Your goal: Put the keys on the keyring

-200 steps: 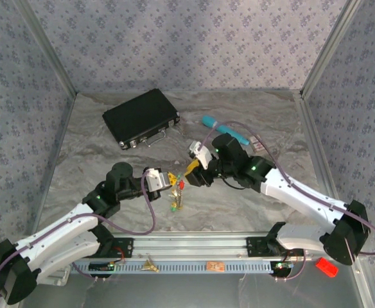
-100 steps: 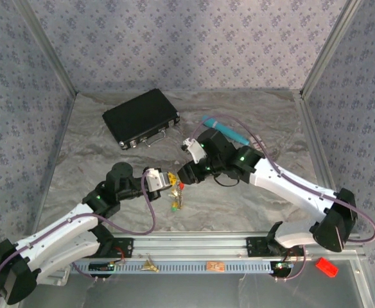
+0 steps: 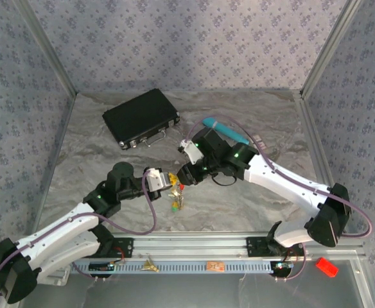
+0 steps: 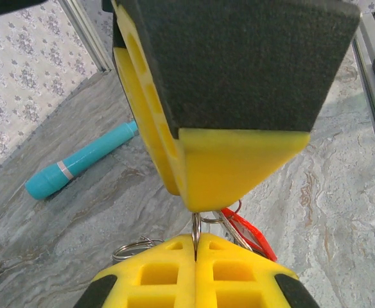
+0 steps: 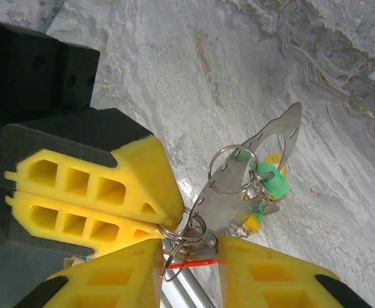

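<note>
Pinching the thin, stiff, slippery-looking keyring (image 4: 194, 224) wire flat in clamped left gripper (image 4: 196, 247), straddled it with narrowly parted right gripper (image 5: 192, 249).

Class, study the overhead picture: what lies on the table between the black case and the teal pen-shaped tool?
Nothing: bare marbled table between black case and teal tool, top view.

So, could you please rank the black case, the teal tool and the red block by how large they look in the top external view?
1. Black case, by far the largest.
2. Teal tool, much shorter and slimmer than the case.
3. Red block, the smallest.
</note>
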`<state>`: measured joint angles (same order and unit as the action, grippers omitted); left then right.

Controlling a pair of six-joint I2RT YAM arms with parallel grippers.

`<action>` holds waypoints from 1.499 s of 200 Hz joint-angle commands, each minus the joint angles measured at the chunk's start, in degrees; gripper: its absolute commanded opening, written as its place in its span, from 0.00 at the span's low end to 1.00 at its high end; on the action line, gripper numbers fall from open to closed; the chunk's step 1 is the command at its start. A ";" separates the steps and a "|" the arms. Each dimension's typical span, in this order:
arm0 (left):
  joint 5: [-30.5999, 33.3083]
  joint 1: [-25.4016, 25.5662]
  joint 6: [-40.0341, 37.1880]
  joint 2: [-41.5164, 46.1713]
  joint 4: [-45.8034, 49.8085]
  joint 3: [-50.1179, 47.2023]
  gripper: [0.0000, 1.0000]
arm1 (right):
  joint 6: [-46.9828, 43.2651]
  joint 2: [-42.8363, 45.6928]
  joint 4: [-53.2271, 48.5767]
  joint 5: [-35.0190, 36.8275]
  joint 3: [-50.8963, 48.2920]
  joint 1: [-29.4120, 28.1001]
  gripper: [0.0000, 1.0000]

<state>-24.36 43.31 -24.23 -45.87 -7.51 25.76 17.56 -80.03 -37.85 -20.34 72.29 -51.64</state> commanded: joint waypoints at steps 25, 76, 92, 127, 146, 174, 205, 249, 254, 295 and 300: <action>-0.33 0.55 -0.91 0.12 -2.34 1.04 0.00 | -0.29 -0.60 -2.19 -0.05 1.99 -0.35 0.21; -0.16 0.61 -1.08 0.50 -2.25 0.81 0.00 | -0.08 -0.06 -2.41 -0.05 1.23 0.69 0.02; -0.24 0.55 -1.00 0.61 -2.72 0.57 0.00 | -0.07 0.16 -2.34 -0.27 0.63 1.69 0.00; -1.29 0.63 -0.82 1.19 -4.30 -0.01 0.00 | -0.42 -0.75 -1.33 -1.70 -1.47 3.75 0.00; -1.46 0.64 -0.50 1.24 -5.20 -0.30 0.00 | -0.68 -1.48 -0.31 -3.39 -2.00 4.17 0.03; -1.15 0.62 0.05 0.78 -6.18 -0.71 0.00 | -1.55 -1.45 -0.55 -4.51 -1.78 4.46 0.18; -0.11 0.64 0.88 0.93 -6.90 -1.31 0.00 | -4.77 3.28 1.32 -1.99 -3.41 5.86 0.33; 0.76 0.72 4.54 1.22 -10.46 -2.92 0.00 | -20.29 14.63 16.21 1.78 -14.85 5.50 0.35; 0.76 0.72 5.19 1.22 -11.13 -3.18 0.00 | -22.97 15.96 18.50 1.32 -16.43 4.89 0.35; 0.28 0.68 8.53 1.31 -14.63 -4.69 0.00 | -38.07 20.90 30.42 -4.06 -25.00 1.97 0.36; 0.21 0.68 8.74 1.36 -14.79 -4.75 0.00 | -38.04 20.24 30.66 -4.92 -24.94 2.02 0.36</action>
<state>-23.31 43.64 -18.46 -45.76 -16.58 21.47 -11.07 -59.11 -15.90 -21.63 48.86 -49.43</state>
